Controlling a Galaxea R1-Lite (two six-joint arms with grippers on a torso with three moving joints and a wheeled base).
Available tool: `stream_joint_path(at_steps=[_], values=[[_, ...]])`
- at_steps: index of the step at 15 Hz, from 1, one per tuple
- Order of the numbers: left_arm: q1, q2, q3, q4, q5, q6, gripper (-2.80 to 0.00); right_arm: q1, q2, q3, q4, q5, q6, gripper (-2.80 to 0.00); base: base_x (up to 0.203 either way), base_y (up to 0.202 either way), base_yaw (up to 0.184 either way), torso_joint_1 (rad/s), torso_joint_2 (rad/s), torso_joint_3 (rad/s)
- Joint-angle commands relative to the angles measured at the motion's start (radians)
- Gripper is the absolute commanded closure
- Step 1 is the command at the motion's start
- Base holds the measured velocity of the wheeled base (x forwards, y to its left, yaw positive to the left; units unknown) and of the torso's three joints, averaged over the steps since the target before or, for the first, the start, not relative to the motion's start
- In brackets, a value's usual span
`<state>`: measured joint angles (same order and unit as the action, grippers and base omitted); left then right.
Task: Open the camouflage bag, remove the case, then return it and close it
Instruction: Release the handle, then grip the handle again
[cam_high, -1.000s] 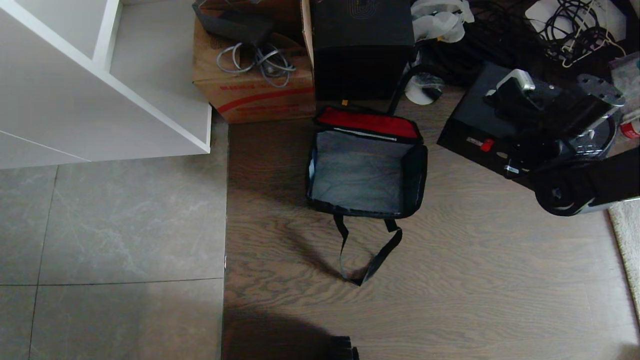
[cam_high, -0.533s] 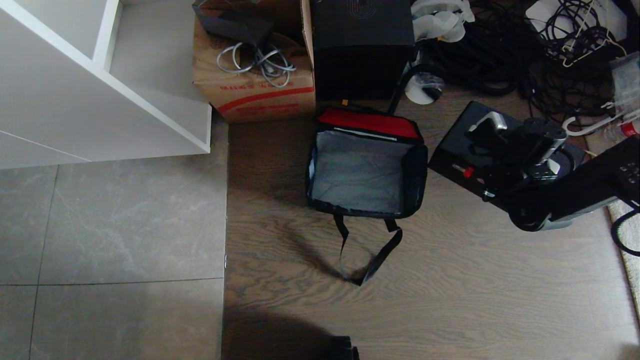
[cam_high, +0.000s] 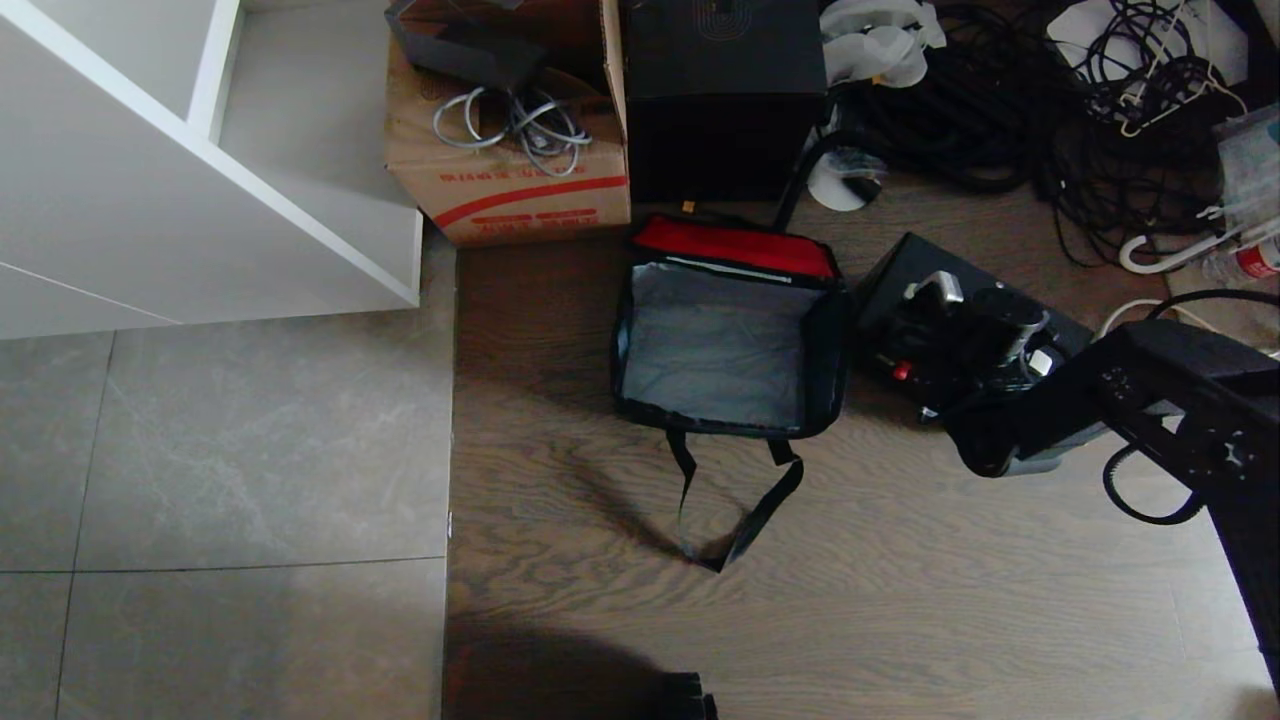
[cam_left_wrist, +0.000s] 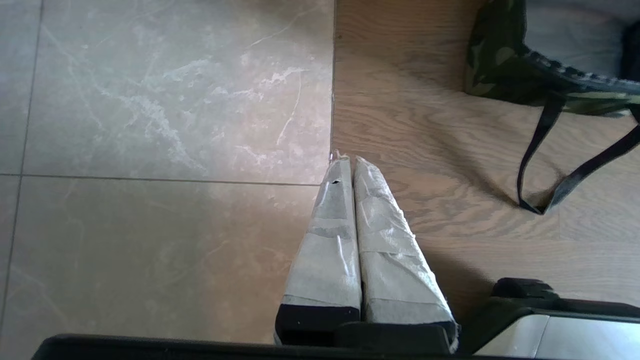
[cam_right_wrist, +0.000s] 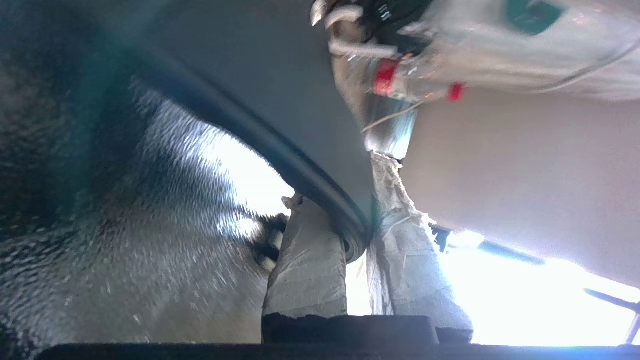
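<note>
The handle of the case (cam_high: 905, 285) is pinched by the right pincer (cam_high: 925, 345), just beside the open camouflage bag (cam_high: 725, 345) on the floor. Stiffness is judged; a handle grip suits. The left pincer (cam_left_wrist: 347, 160) is clenched, parked.

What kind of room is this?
Probably a workroom or storage corner: a brown cardboard box holding cables, a tangle of black cables on the wood floor, and a white shelf unit.

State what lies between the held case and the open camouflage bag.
Head view: nothing but a narrow strip of wooden floor separates the case from the camouflage bag.
</note>
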<state>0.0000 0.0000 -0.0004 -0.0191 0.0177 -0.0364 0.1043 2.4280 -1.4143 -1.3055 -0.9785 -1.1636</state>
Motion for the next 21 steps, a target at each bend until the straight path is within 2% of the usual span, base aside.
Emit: stream_joint_path(at_steps=[1,6,7,8,10,14,17,18,21], values=[[0.000,0.000,0.010,-0.001,0.001,0.000,0.00,0.002,0.077,-0.007,0.006,-0.003,0.002,0.00,0.000,0.000,0.000,0.000,0.00,0.000],[0.000,0.000,0.010,-0.001,0.000,0.000,0.00,0.004,0.097,0.015,0.016,-0.003,0.005,0.00,0.000,0.000,0.000,0.000,0.00,0.000],[0.000,0.000,0.010,-0.001,0.001,0.000,0.00,0.005,0.097,0.039,0.025,-0.003,0.005,-1.54,0.000,0.000,0.000,0.000,0.00,0.000],[0.000,0.000,0.010,-0.001,0.001,0.000,0.00,0.011,0.096,0.066,0.040,-0.002,0.009,-2.80,0.000,0.000,0.000,0.000,0.00,0.000],[0.000,0.000,0.010,-0.001,0.001,0.000,0.00,0.037,0.084,0.104,0.093,0.000,0.074,-2.80,0.000,0.000,0.000,0.000,0.00,0.000],[0.000,0.000,0.010,-0.001,0.000,0.000,0.00,0.060,0.001,0.203,0.209,0.010,0.152,-2.80,0.000,0.000,0.000,0.000,0.00,0.000],[0.000,0.000,0.010,-0.001,0.001,0.001,0.00,0.082,-0.097,0.325,0.260,0.032,0.205,-2.80,0.000,0.000,0.000,0.000,0.00,0.000],[0.000,0.000,0.010,-0.001,-0.001,0.000,0.00,0.087,-0.139,0.371,0.265,0.041,0.213,0.00,0.000,0.000,0.000,0.000,0.00,0.000],[0.000,0.000,0.010,-0.001,0.001,0.000,0.00,0.092,-0.241,0.491,0.288,0.096,0.236,0.00,0.000,0.000,0.000,0.000,0.00,0.000]])
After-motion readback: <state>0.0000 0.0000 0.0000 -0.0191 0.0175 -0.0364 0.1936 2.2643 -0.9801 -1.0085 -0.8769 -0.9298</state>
